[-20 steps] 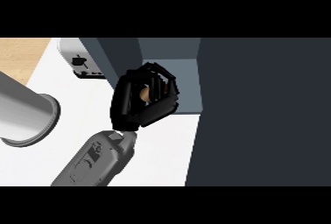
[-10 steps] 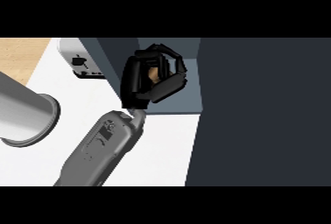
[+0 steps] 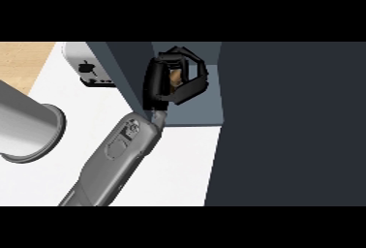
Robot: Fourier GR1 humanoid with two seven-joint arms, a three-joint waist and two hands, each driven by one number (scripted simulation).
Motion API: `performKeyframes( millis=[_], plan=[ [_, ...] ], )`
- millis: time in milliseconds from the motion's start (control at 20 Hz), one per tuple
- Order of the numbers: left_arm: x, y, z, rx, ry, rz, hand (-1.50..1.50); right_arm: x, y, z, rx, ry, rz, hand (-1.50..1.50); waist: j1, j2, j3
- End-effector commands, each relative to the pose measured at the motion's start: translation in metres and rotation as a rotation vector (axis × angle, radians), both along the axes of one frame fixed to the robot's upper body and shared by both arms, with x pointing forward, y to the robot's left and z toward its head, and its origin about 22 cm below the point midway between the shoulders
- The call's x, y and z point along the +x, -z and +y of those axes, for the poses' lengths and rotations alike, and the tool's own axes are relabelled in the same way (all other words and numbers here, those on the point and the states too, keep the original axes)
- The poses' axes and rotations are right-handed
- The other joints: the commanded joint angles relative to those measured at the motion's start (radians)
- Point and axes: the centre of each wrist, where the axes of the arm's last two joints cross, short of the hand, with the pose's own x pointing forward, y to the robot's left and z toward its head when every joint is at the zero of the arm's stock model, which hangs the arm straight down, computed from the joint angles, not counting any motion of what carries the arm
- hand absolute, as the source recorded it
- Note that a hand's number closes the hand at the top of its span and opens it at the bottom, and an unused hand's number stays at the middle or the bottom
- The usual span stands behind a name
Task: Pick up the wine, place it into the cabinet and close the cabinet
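Here the robot hand (image 3: 175, 80) on the single forearm reaching up from the lower edge has its black fingers curled around a brownish object, seemingly the wine (image 3: 174, 80), mostly hidden by the grasp. It sits inside the open grey-blue cabinet (image 3: 193, 109). The dark cabinet door (image 3: 293, 121) fills the right. A toaster (image 3: 89, 68) stands on the white counter (image 3: 178, 160), left of the cabinet; a grey cylinder (image 3: 25, 128) lies at far left.

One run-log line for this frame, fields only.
left hand: curled round brown wine bottle | place: inside dark grey cabinet | door: open | right hand: unseen
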Motion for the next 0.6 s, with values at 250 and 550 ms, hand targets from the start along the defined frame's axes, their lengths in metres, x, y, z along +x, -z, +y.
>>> performKeyframes(
  millis=[250, 550],
  plan=[
    [0.002, 0.030, -0.001, 0.021, -0.025, 0.014, 1.50, -0.025, 0.008, -0.005, 0.015, -0.074, -0.010, -1.50, 0.002, -0.001, 0.000],
    [0.004, 0.061, -0.004, 0.033, -0.036, 0.063, 1.50, -0.014, 0.015, -0.008, -0.001, -0.089, -0.004, -1.50, -0.013, 0.003, 0.000]
  ],
)
